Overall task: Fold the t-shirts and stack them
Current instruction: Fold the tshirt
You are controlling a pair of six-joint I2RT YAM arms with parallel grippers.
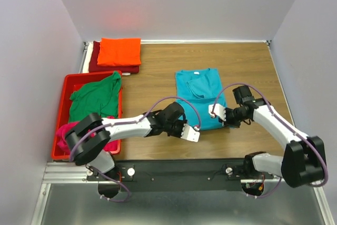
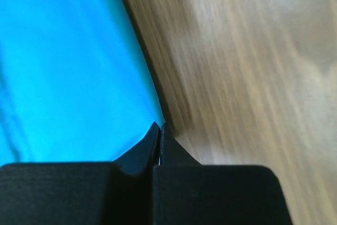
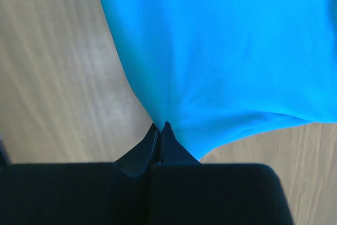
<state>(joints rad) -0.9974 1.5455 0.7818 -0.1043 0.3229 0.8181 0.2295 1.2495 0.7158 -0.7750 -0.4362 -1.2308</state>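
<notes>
Mia: Left gripper first, right under its wrist camera. How do the black fingers stand?

Tom: Pressed together, tips closed on the edge of the turquoise t-shirt. Bare wooden table runs along the other side.

Mia: And the right gripper?

Tom: Shut as well. The turquoise cloth gathers in a pucker straight into its tips.

Mia: Where does the shirt lie?

Tom: From above it is mid-table, a rough rectangle with the collar at the far end. Both grippers are at its near hem, the left one at the near-left corner and the right one at the near-right.

Mia: Anything else?

Tom: A red crate sits at the left edge, holding a green t-shirt and, nearer the arms, a magenta t-shirt. Behind the crate a folded orange t-shirt rests on a dark red t-shirt.
</notes>
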